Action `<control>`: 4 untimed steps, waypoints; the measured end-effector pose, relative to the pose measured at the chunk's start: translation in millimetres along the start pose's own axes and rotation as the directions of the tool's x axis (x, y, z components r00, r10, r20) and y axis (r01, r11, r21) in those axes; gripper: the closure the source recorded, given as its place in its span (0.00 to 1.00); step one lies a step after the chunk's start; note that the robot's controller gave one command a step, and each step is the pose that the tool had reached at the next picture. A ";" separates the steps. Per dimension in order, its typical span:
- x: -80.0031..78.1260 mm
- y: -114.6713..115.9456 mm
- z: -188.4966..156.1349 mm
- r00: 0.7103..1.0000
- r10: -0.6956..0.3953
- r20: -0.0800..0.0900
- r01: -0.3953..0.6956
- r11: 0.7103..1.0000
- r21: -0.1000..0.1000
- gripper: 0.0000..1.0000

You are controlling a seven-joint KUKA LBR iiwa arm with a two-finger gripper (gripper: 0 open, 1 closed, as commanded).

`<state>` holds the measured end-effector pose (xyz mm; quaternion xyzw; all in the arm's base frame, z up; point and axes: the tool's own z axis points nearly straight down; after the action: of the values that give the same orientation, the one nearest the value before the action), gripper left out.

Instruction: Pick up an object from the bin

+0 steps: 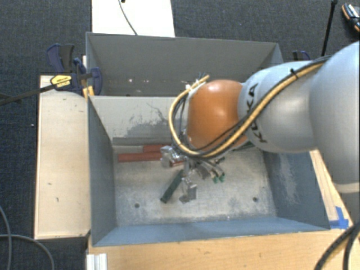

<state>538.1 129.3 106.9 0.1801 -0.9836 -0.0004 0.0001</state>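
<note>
My gripper (188, 191) hangs low over the middle of the bin floor, just under the arm's orange cover. A dark green stick (171, 190) lies slanted on the floor right beside it on the left, its upper end running in under the gripper. A small green-tipped piece (218, 178) shows just right of the gripper. Whether the gripper touches the stick is hidden.
A long reddish-brown bar (139, 155) lies along the foot of the bin's back wall, left of the gripper. The arm reaches in from the right and covers the bin's right rear part.
</note>
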 end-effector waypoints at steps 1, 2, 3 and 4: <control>-2.3 2.6 -13.9 1.000 0.002 0.004 -0.002 1.000 0.001 0.00; -5.1 2.6 28.2 0.990 -0.144 0.003 0.144 0.990 0.001 0.00; -4.3 3.6 42.0 0.980 -0.201 0.004 0.201 0.980 0.002 1.00; -4.1 3.7 40.0 0.978 -0.209 0.005 0.209 0.978 0.002 1.00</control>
<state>540.7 134.3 67.0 0.2824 -0.9593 -0.0002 -0.0025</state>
